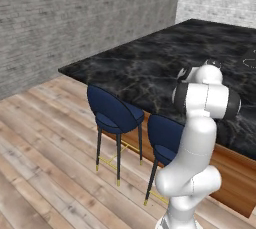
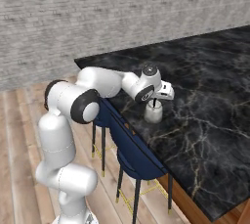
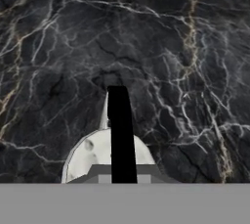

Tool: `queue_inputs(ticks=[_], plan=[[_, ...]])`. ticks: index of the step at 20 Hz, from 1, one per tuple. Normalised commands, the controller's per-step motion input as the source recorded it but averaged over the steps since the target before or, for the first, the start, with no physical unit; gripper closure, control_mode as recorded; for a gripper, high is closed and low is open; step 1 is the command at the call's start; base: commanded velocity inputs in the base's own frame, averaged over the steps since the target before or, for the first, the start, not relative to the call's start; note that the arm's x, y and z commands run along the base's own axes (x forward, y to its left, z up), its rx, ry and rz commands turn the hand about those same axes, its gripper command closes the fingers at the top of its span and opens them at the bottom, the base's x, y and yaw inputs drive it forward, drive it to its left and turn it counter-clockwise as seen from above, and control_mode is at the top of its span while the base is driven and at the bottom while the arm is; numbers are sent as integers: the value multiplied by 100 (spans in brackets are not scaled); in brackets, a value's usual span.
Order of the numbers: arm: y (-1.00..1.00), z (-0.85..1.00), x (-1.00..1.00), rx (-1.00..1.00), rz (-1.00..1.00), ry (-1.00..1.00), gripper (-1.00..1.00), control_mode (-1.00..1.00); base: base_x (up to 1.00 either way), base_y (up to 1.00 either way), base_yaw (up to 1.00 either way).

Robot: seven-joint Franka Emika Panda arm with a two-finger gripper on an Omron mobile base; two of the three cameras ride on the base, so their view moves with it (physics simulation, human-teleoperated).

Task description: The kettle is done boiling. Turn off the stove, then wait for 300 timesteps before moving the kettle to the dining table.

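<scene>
Black marble under everything now: the kettle (image 2: 153,113) sits low at the dining table (image 2: 205,100) near its stool-side edge, the claw (image 2: 155,102) clamped on its black handle (image 3: 122,135) (final step, by my read). Next it's confirm it rests on the surface, then open and lift straight up.

kettle (image 2: 153,114) — 1 | table (image 2: 205,96) — 1 | stools (image 1: 114,115) — 2 | gripper (image 2: 155,101) — 1

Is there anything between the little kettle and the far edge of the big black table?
No. In the right base view, only bare marble runs from the kettle, held under the gripper, across the dining table to its far edge.
</scene>
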Motion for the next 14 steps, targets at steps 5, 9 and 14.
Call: queue_inputs(ticks=[5, 9, 14], plan=[[0, -10, 0, 0, 0, 1, -100, -100, 0, 0, 0], [1, -1, 0, 0, 0, 2, -100, -100, 0, 0, 0], [7, 0, 0, 0, 0, 0, -100, -100, 0, 0, 0]])
